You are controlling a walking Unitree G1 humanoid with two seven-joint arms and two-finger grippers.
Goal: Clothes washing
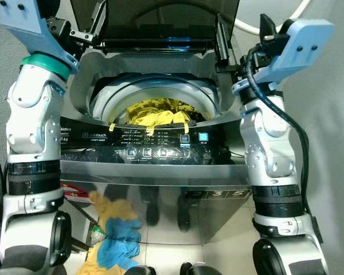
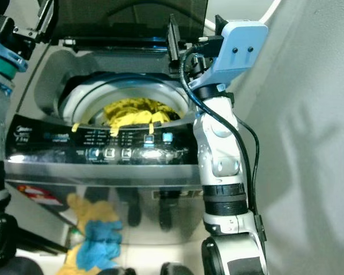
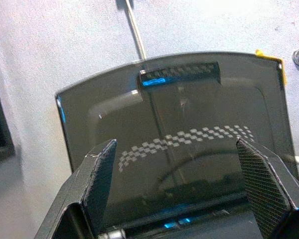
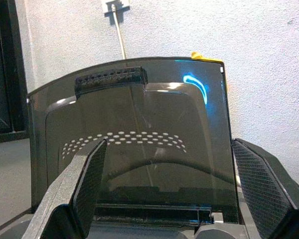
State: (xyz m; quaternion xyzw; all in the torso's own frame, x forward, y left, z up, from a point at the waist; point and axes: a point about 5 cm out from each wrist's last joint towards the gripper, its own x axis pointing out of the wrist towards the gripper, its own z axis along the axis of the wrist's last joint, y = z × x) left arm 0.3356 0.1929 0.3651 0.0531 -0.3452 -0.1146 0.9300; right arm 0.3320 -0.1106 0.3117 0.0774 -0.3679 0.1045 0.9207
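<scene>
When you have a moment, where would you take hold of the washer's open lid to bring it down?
Probably the lid by its free top edge, at the ribbed handle strip. It stands nearly upright against the wall, hinged at the bottom behind the drum, so come from the front and above. The left gripper and right gripper are both open, facing its inner glass.

The washing machine (image 1: 155, 154) stands with its lid (image 4: 134, 144) raised upright at the back edge, leaving the drum mouth (image 1: 152, 94) open from above. Yellow clothes (image 1: 157, 114) fill the drum's lower part (with free room above them). The left gripper (image 3: 177, 189) and right gripper (image 4: 164, 189), fingers spread, flank the lid's corners. A wall (image 2: 309, 143) closes the right side.
</scene>
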